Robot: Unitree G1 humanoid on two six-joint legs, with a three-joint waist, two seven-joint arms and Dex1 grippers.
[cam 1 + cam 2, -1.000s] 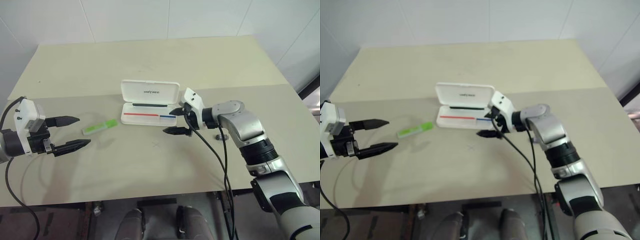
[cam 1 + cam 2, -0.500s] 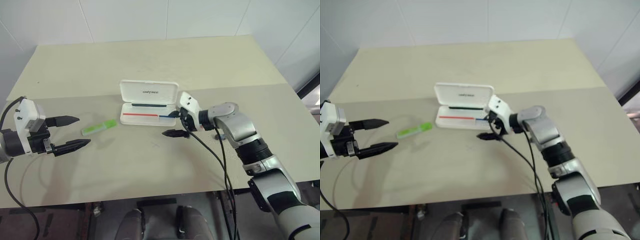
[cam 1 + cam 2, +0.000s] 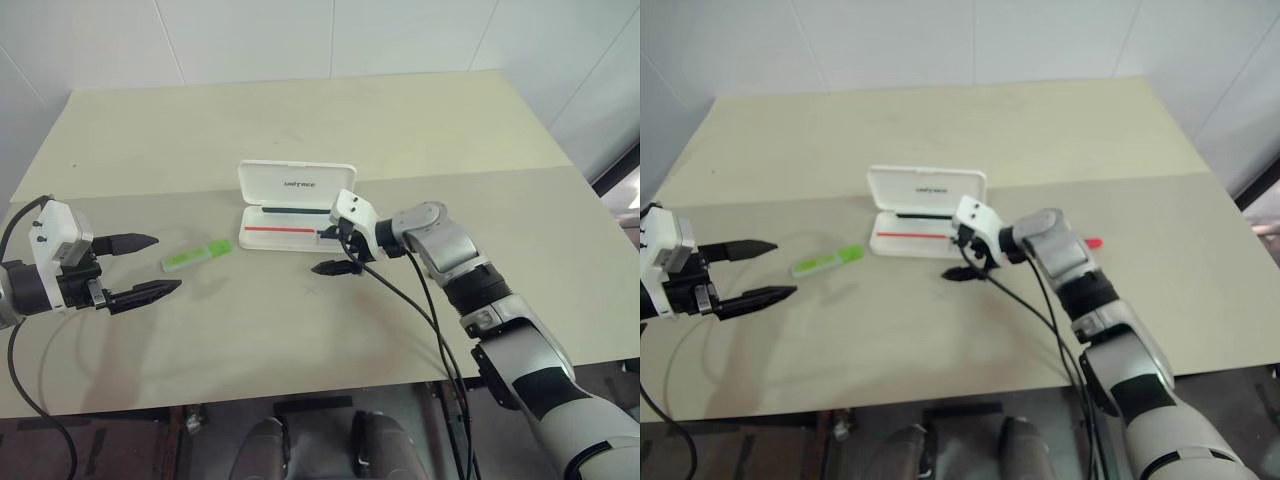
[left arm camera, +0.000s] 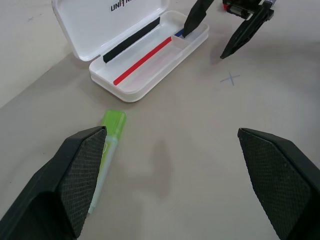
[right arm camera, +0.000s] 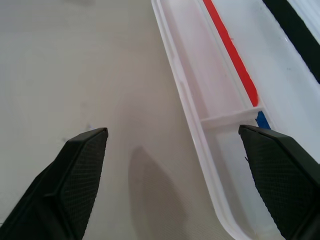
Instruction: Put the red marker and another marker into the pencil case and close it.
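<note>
Right gripper (image 3: 318, 251) at the open pencil case (image 3: 297, 184), centre table: I have its jaws spread wide and empty, straddling the case's front wall at the right-hand end. One finger sits over the small end compartment by the blue line and the other hangs over the bare table (image 3: 400, 130) just in front. I judge that this stance is there to pin or steady the case rather than to load it, since nothing sits between the fingers.

The lid stands up on its hinge at the far side, lettering facing me, which leaves the tray free to take a marker from the front or from either end.

Left gripper (image 3: 168, 262), well to the left, hovers with its jaws at full spread and nothing in them, pointed toward the light green marker (image 3: 198, 256). That marker lies flat on the table between this gripper and the case, apart from both, and looks the easier first pick.

A sliver of red on the table beyond my right forearm is probably the red marker (image 3: 1092, 242), though the arm hides most of it. Neither marker is in the case yet.
</note>
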